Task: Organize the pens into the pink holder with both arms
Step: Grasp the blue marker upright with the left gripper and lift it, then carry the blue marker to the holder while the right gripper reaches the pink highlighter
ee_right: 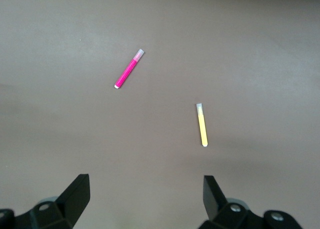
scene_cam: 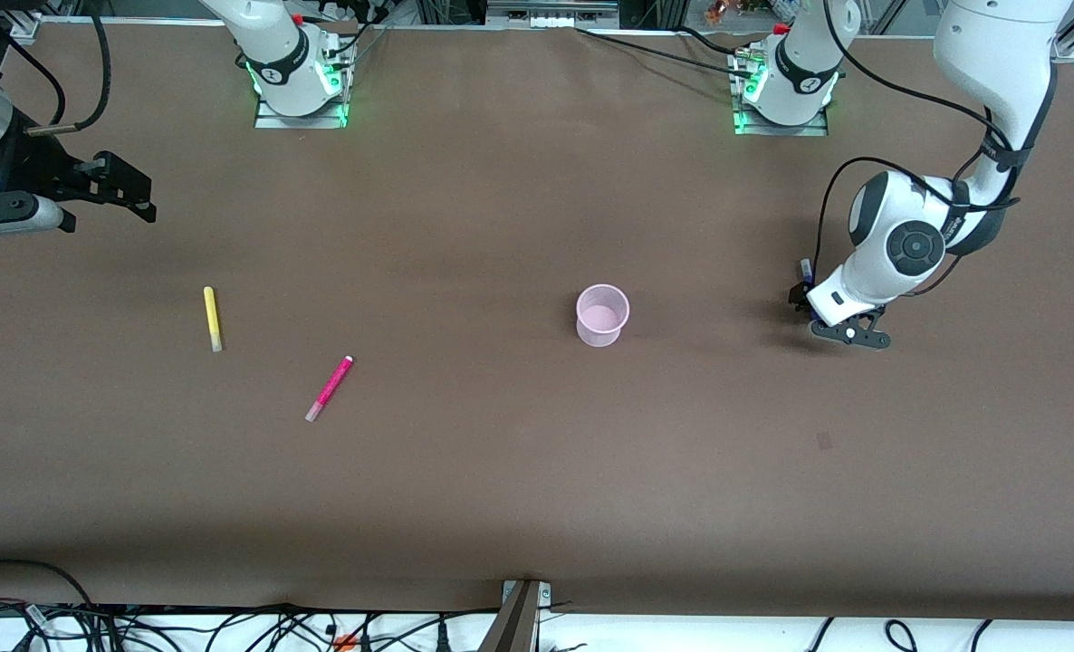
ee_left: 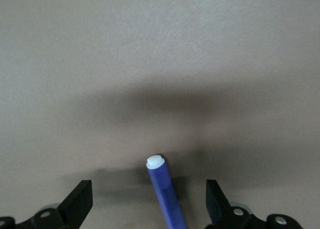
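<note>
The pink holder [scene_cam: 602, 314] stands upright near the table's middle with no pen showing in it. The yellow pen [scene_cam: 213, 318] and the magenta-pink pen [scene_cam: 330, 388] lie toward the right arm's end; both show in the right wrist view, the yellow pen [ee_right: 201, 125] and the magenta-pink pen [ee_right: 128, 69]. My left gripper [scene_cam: 804, 303] is low at the table toward the left arm's end, open, its fingers wide on either side of the dark purple pen [ee_left: 165, 194], not touching it. My right gripper [scene_cam: 139, 195] is open and empty, up over the right arm's end. The light green pen is out of view.
The brown table [scene_cam: 501, 471] stretches bare between the pens and the holder. Both arm bases [scene_cam: 297, 77] stand along the edge farthest from the front camera. Cables hang along the nearest edge.
</note>
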### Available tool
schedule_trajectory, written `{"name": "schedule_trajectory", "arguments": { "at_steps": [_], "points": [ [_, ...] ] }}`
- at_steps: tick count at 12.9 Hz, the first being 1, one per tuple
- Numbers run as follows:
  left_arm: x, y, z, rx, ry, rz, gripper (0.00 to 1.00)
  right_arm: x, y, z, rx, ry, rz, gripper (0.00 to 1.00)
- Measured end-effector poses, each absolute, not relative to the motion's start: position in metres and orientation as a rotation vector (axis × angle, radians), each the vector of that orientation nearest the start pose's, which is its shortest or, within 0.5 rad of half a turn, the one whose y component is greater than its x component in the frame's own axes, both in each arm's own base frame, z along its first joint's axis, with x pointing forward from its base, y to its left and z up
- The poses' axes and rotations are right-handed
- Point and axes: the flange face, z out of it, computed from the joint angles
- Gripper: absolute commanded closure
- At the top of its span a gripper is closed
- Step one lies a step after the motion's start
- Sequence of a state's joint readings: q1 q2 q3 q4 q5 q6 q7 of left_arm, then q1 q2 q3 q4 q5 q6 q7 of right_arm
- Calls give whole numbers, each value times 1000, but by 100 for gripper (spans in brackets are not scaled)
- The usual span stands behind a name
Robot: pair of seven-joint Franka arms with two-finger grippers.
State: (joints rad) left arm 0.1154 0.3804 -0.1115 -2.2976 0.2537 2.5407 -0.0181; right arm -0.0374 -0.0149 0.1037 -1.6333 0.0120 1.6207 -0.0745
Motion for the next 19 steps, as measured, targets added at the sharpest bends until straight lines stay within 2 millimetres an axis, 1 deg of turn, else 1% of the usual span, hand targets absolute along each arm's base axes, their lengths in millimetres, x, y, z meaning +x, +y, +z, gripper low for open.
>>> {"name": "schedule_trajectory", "arguments": {
  "at_steps": [2,3,5,6,8,10,12,13,14,15,16,17,18,19],
  "points": [
    [511,-4,167,-3039,231,202,29,552,38,607,-3123,-219,-4,0],
    [511,-6,167,-3040,216,201,42,552,38,607,-3123,-219,-4,0],
    [511,-8,168,-3047,192,200,73,552,38,608,-3123,-219,-4,0],
    [512,-10,168,-3053,186,198,78,552,38,608,-3123,-219,-4,0],
    [512,-18,169,-3059,200,196,93,552,38,608,-3123,-219,-4,0],
    [512,-21,172,-3058,204,193,99,552,38,608,-3123,-220,-4,0],
    [512,-23,171,-3059,210,200,100,552,38,607,-3123,-220,-4,0],
    [512,-30,173,-3058,228,215,100,552,38,607,-3124,-221,-4,0],
    [516,-45,181,-3055,260,246,100,552,38,607,-3124,-221,-4,0],
    [524,-67,201,-3055,278,304,100,552,38,607,-3124,-223,-4,0],
    [535,-91,235,-3055,289,380,100,552,38,607,-3124,-223,-4,0],
    [547,-112,275,-3047,301,449,100,552,38,607,-3124,-223,-5,0],
    [556,-126,313,-3038,309,506,100,553,38,607,-3124,-222,-5,0],
    [566,-136,346,-3040,319,526,100,554,38,605,-3123,-222,2,0]
  ]
}}
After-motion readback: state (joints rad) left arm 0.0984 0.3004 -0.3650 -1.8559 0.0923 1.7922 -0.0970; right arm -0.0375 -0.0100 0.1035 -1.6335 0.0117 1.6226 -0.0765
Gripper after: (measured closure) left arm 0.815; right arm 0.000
